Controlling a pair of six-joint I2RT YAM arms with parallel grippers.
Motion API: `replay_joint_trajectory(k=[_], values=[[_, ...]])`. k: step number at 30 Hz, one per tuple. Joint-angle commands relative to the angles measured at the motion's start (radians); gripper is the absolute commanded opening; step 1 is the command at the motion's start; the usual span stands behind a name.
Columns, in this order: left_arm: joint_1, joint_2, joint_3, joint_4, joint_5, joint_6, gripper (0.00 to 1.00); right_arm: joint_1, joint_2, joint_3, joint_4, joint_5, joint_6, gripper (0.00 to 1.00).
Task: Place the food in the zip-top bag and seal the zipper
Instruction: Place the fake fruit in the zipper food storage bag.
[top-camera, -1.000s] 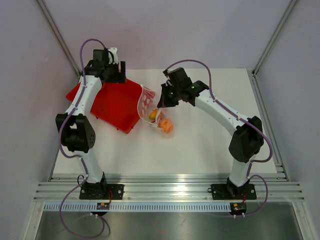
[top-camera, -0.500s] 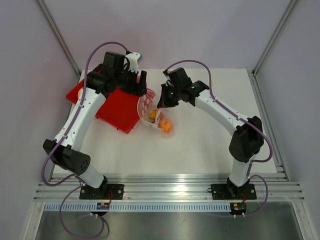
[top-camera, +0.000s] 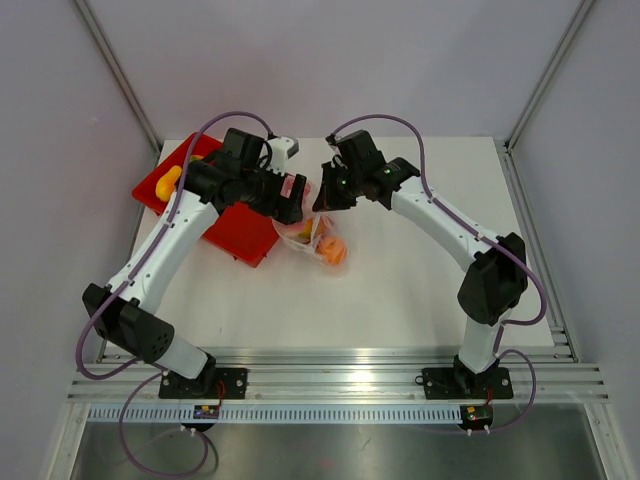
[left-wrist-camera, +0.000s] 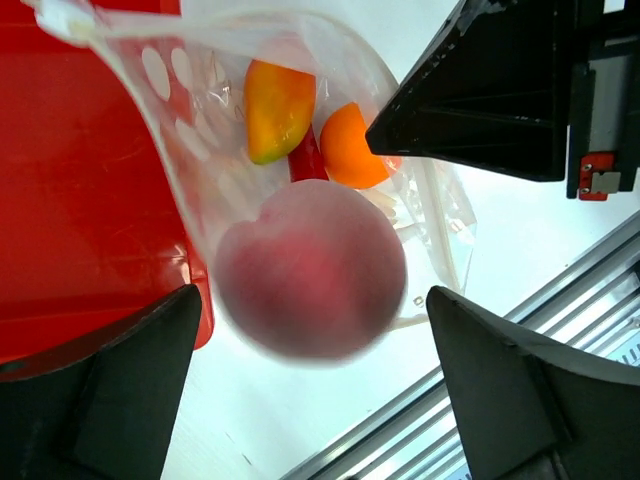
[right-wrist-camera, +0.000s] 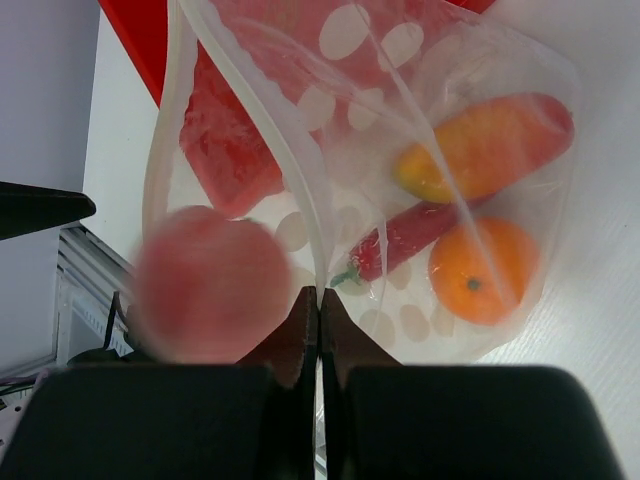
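Note:
The zip-top bag (right-wrist-camera: 400, 130) lies open beside the red tray, also in the top view (top-camera: 303, 236). My right gripper (right-wrist-camera: 320, 297) is shut on the bag's mouth edge, on the zipper strip (right-wrist-camera: 290, 160), and holds it up. Inside the bag lie an orange ball (right-wrist-camera: 483, 270), a yellow-orange oval (right-wrist-camera: 485, 145) and a red pepper-shaped piece (right-wrist-camera: 410, 240). My left gripper (left-wrist-camera: 312, 335) hangs wide open over the bag mouth. A blurred pale pink ball (left-wrist-camera: 310, 270) is loose between the fingers, touching neither finger. It also shows in the right wrist view (right-wrist-camera: 212, 283).
The red tray (top-camera: 235, 222) lies at the back left, against the bag. A yellow-orange piece (top-camera: 168, 181) rests on the tray's far left. The two grippers (top-camera: 308, 197) are close together over the bag. White tabletop (top-camera: 420, 290) spreads to the right and front.
My left arm swung right from the tray's far side to above the bag mouth. The pink ball is now loose between its open fingers. The right gripper stayed on the bag edge.

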Motion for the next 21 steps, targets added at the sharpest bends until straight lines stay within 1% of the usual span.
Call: replay_joint_trajectory(k=[1,6,9,10,11,12,13,14,15,16,17,18,19,21], values=[[-0.006,-0.018,0.013,0.085,0.016,-0.022,0.99,-0.006,-0.034,0.004,0.005,0.014,0.002,0.00],[-0.006,0.004,0.059,0.091,0.010,-0.035,0.99,-0.006,-0.058,-0.030,0.019,0.020,0.009,0.00],[-0.006,0.009,0.089,0.091,-0.059,-0.060,0.99,-0.004,-0.067,-0.039,0.019,0.021,0.011,0.00],[-0.004,0.004,0.090,0.097,-0.125,-0.069,0.99,-0.004,-0.069,-0.045,0.020,0.023,0.011,0.00],[0.014,-0.005,0.080,0.116,-0.138,-0.074,0.99,-0.006,-0.075,-0.050,0.022,0.020,0.009,0.00],[0.037,-0.022,0.010,0.155,-0.136,-0.077,0.99,-0.004,-0.077,-0.051,0.025,0.018,0.009,0.00],[0.072,-0.060,-0.043,0.266,-0.097,-0.126,0.99,-0.006,-0.081,-0.062,0.030,0.018,0.011,0.00],[0.173,-0.068,-0.078,0.312,-0.058,-0.175,0.99,-0.004,-0.083,-0.066,0.036,0.017,0.012,0.00],[0.233,-0.068,-0.112,0.342,0.001,-0.269,0.99,-0.006,-0.087,-0.068,0.036,0.014,0.014,0.00],[0.291,-0.059,-0.114,0.375,0.137,-0.299,0.99,-0.004,-0.087,-0.071,0.033,0.014,0.012,0.00],[0.383,-0.022,-0.111,0.380,0.169,-0.321,0.99,-0.004,-0.092,-0.076,0.033,0.017,0.012,0.00],[0.413,-0.001,-0.097,0.370,0.167,-0.336,0.99,-0.006,-0.098,-0.082,0.037,0.020,0.012,0.00],[0.450,0.018,-0.071,0.343,0.107,-0.341,0.99,-0.004,-0.103,-0.092,0.039,0.020,0.012,0.00],[0.458,0.074,-0.039,0.303,-0.025,-0.306,0.99,-0.004,-0.107,-0.099,0.042,0.023,0.011,0.00]])
